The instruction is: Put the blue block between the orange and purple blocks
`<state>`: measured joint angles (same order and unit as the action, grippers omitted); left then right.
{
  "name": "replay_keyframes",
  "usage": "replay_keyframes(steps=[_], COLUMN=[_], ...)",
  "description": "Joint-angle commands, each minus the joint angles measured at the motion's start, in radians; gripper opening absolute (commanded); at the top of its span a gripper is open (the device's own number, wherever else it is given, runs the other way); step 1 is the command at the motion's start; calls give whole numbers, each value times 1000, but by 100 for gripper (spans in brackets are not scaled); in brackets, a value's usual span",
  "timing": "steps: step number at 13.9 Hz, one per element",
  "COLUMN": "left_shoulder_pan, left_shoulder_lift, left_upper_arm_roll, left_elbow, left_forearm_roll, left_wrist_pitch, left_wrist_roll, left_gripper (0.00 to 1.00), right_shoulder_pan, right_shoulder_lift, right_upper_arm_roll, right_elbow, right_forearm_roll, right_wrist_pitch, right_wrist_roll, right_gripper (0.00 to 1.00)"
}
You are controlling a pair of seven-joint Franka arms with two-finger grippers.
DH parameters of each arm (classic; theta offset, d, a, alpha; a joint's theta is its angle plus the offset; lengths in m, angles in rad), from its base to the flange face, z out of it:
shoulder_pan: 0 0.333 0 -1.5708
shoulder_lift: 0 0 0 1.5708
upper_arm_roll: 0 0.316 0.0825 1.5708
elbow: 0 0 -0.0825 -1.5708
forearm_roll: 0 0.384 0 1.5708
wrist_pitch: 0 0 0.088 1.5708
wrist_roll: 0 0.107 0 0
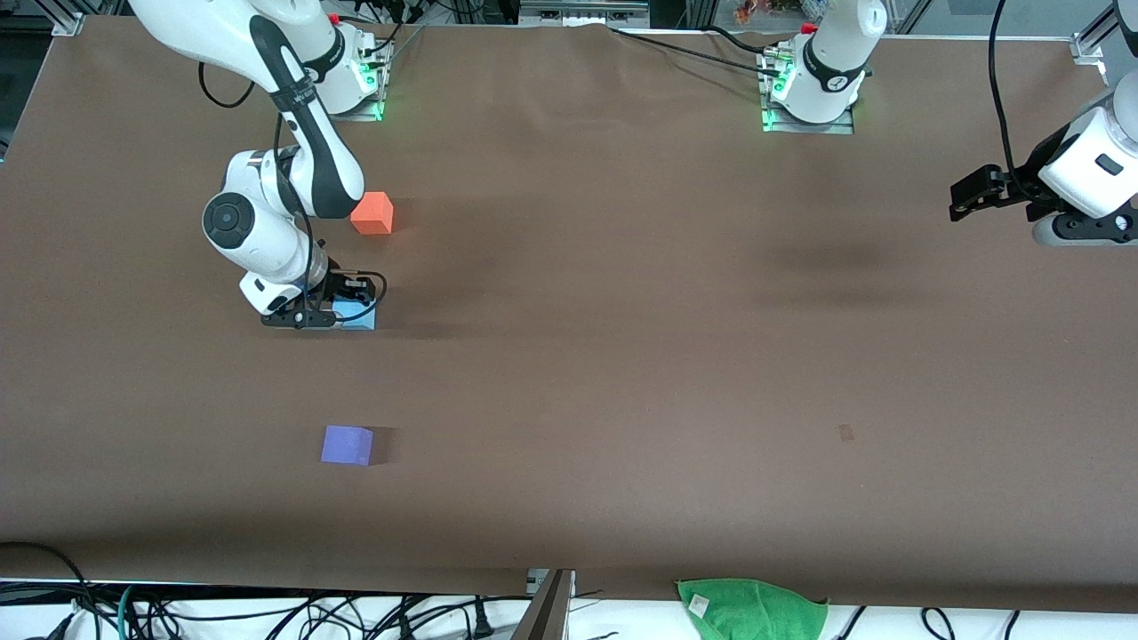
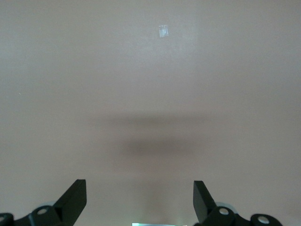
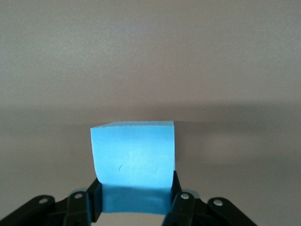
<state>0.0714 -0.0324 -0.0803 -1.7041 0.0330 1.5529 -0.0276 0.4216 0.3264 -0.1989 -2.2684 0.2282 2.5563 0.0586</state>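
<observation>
The sky-blue block (image 1: 357, 317) sits low at the table between the orange block (image 1: 372, 213) and the purple block (image 1: 348, 445), with the purple one nearest the front camera. My right gripper (image 1: 331, 313) is shut on the blue block (image 3: 134, 162), its fingers (image 3: 91, 195) pressing both sides; whether the block rests on the table I cannot tell. My left gripper (image 1: 965, 200) waits up in the air at the left arm's end of the table. In its wrist view the left gripper (image 2: 139, 200) is open over bare table.
A green cloth (image 1: 751, 609) hangs at the table's front edge. Cables (image 1: 293, 613) lie below that edge. A small pale mark (image 1: 845, 433) shows on the brown tabletop (image 1: 622, 356).
</observation>
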Motion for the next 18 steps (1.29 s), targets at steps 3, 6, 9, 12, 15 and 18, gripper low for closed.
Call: replay_keyframes(steps=[3, 6, 9, 12, 15, 18], left_shoulder_pan=[1, 1, 1, 1, 1, 1], left_shoulder_lift=[11, 11, 11, 11, 11, 11], left_upper_arm_roll=[-3, -3, -3, -3, -3, -4], left_elbow=[27, 27, 27, 27, 27, 27], left_forearm_roll=[-5, -5, -5, -5, -5, -5], left_wrist_pitch=[-20, -20, -20, -20, -20, -20], left_wrist_roll=[2, 2, 0, 0, 0, 0], left_gripper=[100, 100, 100, 100, 100, 100], right_shoulder_pan=[3, 3, 2, 2, 2, -1], right_shoulder_lift=[-33, -58, -64, -93, -116, -107], right_upper_arm_roll=[13, 12, 4, -27, -72, -100], right_elbow=[-45, -7, 93, 168, 294, 481], right_forearm_roll=[26, 22, 19, 13, -35, -113], right_wrist_pitch=[38, 7, -132, -293, -511, -759], right_wrist_roll=[-17, -34, -85, -106, -108, -106], right_gripper=[100, 100, 99, 100, 100, 100])
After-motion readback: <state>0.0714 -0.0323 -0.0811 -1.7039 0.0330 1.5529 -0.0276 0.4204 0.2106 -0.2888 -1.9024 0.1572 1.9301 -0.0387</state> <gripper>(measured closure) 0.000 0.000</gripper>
